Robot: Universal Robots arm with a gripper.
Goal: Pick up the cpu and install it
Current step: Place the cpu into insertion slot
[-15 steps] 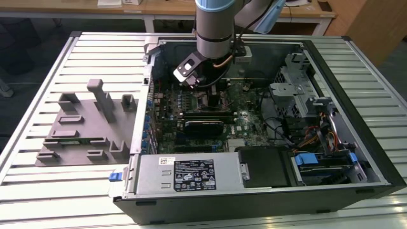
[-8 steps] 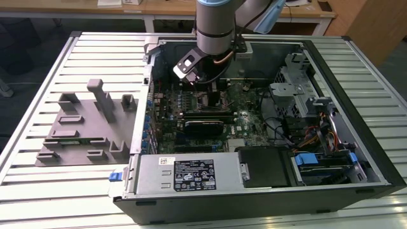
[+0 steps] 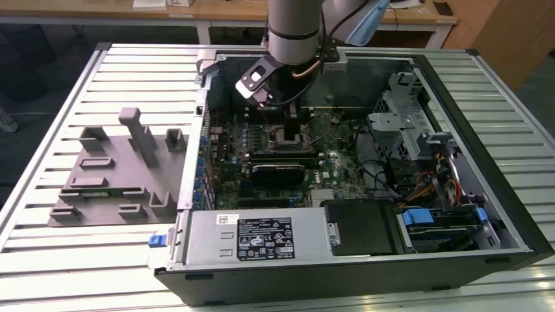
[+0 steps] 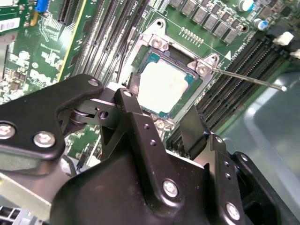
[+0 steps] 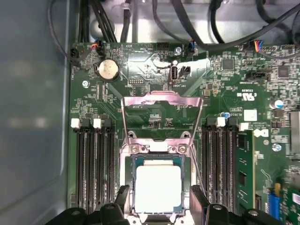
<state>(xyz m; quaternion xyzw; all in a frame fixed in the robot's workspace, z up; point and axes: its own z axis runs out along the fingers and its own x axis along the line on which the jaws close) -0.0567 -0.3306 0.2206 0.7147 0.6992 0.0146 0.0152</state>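
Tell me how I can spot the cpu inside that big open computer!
Look into the open computer case at the green motherboard. Near its middle, a shiny metal frame stands flipped open beside a socket. The cpu lies in that socket between black memory slots: the only plain silvery-white square among green and black parts.

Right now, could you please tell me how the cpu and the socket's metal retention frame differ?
The cpu is a solid pale-silver square; the retention frame is a shiny outline with an open middle. The cpu lies flat in the socket; the retention frame is swung open, off it. The cpu sits between the gripper's open jaws; the retention frame lies beyond them. Both are silvery metal at the same socket.
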